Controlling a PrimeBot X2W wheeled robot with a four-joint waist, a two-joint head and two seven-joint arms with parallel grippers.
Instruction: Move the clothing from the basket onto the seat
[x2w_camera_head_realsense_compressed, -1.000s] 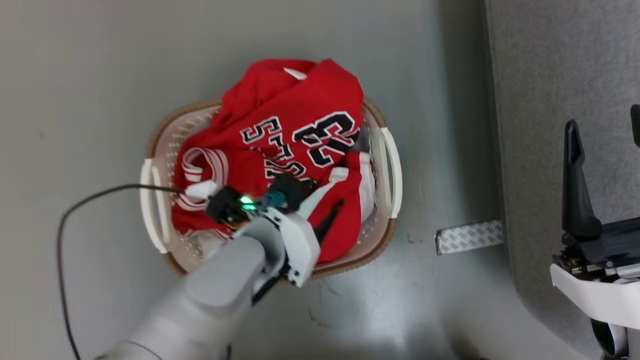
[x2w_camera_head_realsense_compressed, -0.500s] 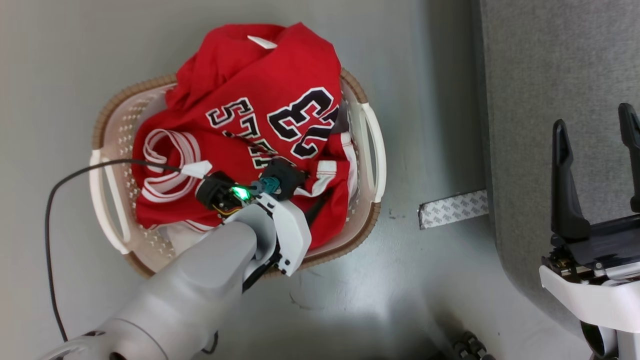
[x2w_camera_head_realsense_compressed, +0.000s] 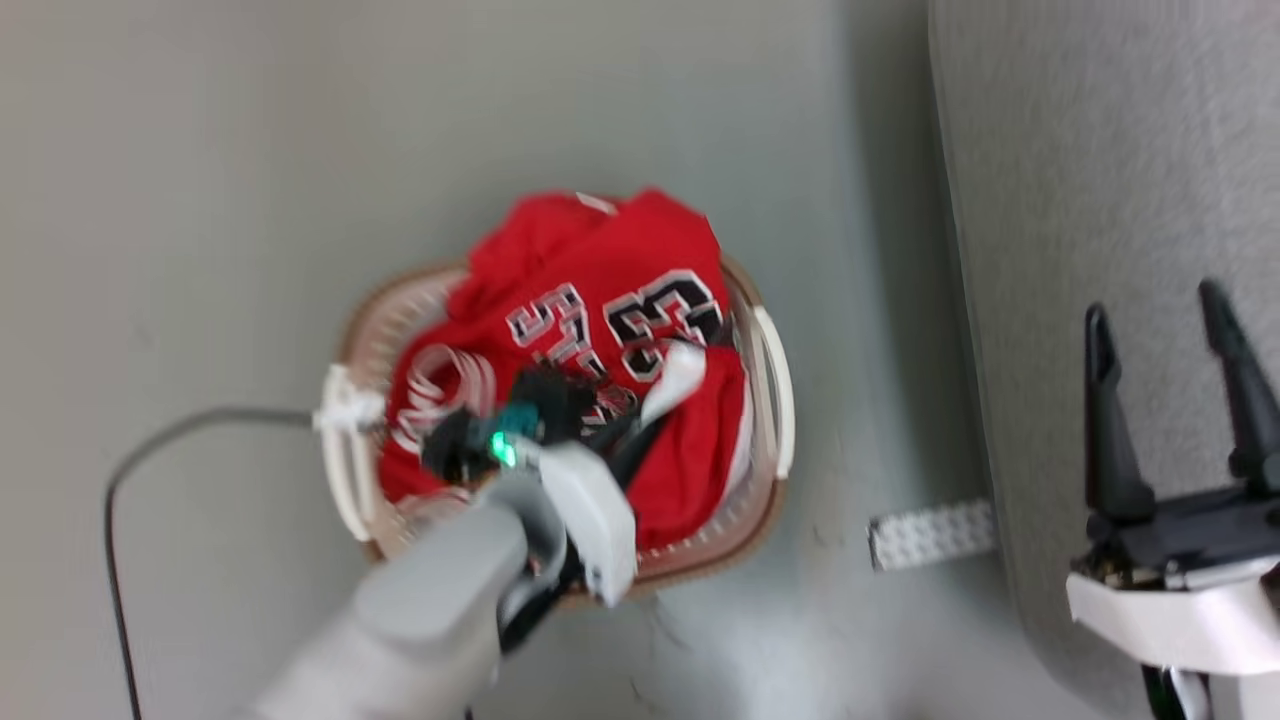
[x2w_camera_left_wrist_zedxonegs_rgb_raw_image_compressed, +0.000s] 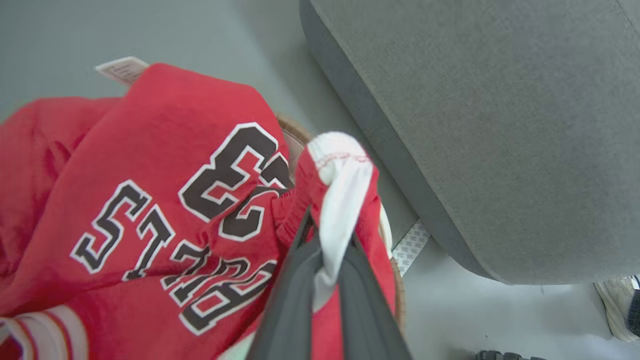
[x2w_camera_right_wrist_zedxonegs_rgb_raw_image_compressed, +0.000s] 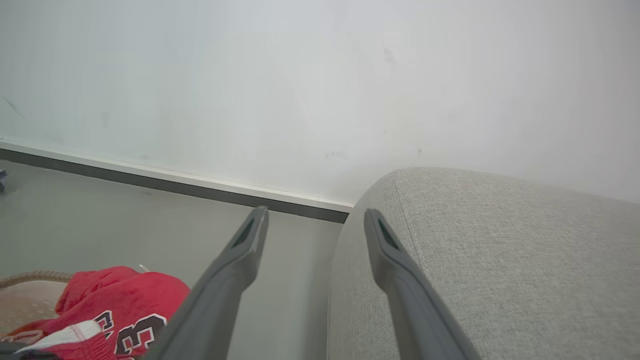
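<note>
The clothing (x2w_camera_head_realsense_compressed: 600, 330), red with white-and-black trim and a 23, is heaped in the white basket (x2w_camera_head_realsense_compressed: 720, 545) on the floor. My left gripper (x2w_camera_head_realsense_compressed: 645, 435) reaches down into the basket's right side. In the left wrist view the left gripper (x2w_camera_left_wrist_zedxonegs_rgb_raw_image_compressed: 327, 235) is shut on a bunched red-and-white fold of the clothing (x2w_camera_left_wrist_zedxonegs_rgb_raw_image_compressed: 150, 190), which rises above the fingers. The basket's brown rim (x2w_camera_left_wrist_zedxonegs_rgb_raw_image_compressed: 292, 127) peeks out behind it. The grey seat (x2w_camera_head_realsense_compressed: 1100, 150) lies to the right. Over its edge my right gripper (x2w_camera_head_realsense_compressed: 1157, 310) is open and empty, as the right wrist view of the gripper (x2w_camera_right_wrist_zedxonegs_rgb_raw_image_compressed: 315, 212) confirms.
A patterned tape strip (x2w_camera_head_realsense_compressed: 930, 533) lies on the floor between basket and seat. A black cable (x2w_camera_head_realsense_compressed: 150, 450) loops left of the basket. A shoe (x2w_camera_left_wrist_zedxonegs_rgb_raw_image_compressed: 617, 305) stands by the seat's corner. A white wall with a dark baseboard (x2w_camera_right_wrist_zedxonegs_rgb_raw_image_compressed: 200, 187) runs behind the seat (x2w_camera_right_wrist_zedxonegs_rgb_raw_image_compressed: 500, 260).
My left gripper has shut on a fold of the red clothing, and the white-trimmed edge now stands up. The head camera has shifted and the picture is blurred. The right gripper stays open.
</note>
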